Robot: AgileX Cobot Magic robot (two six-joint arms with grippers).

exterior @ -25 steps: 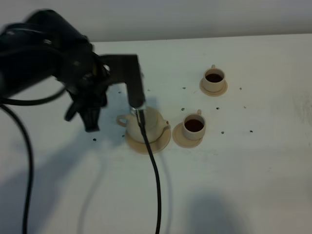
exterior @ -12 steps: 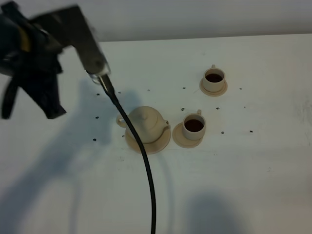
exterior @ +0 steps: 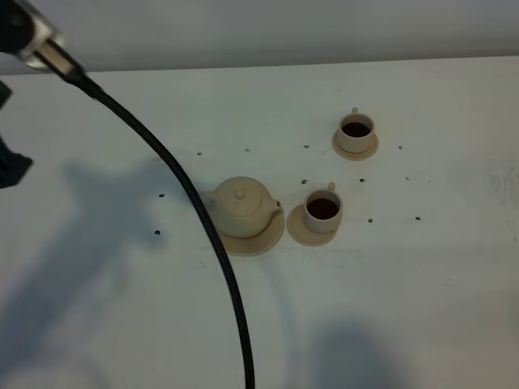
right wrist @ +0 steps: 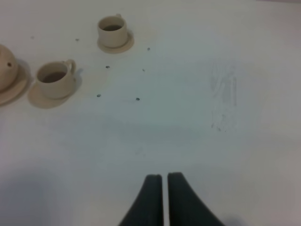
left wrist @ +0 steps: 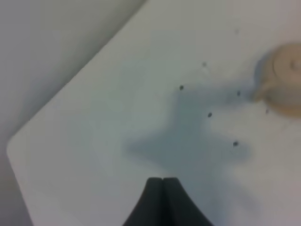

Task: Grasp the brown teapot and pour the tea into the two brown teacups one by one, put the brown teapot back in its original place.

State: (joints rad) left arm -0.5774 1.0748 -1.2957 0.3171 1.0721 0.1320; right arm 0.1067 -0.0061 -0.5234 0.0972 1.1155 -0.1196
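Observation:
The brown teapot sits upright with its lid on, on the wide flat saucer that is its original place. Its spout faces the near teacup; the far teacup stands behind and to the right. Each cup stands on its own small saucer and holds dark tea. My left gripper is shut and empty, raised well to the left of the teapot. My right gripper is shut and empty, far right of the cups. The teapot's edge shows in the right wrist view.
A black cable hangs from the left arm and arcs in front of the teapot's left side down to the front edge. The white table has small dark holes. Its left corner shows in the left wrist view.
The left arm has lifted off the teapot and swung up and to the left, almost out of the exterior view. The teapot stays on its saucer. The cable has swung left.

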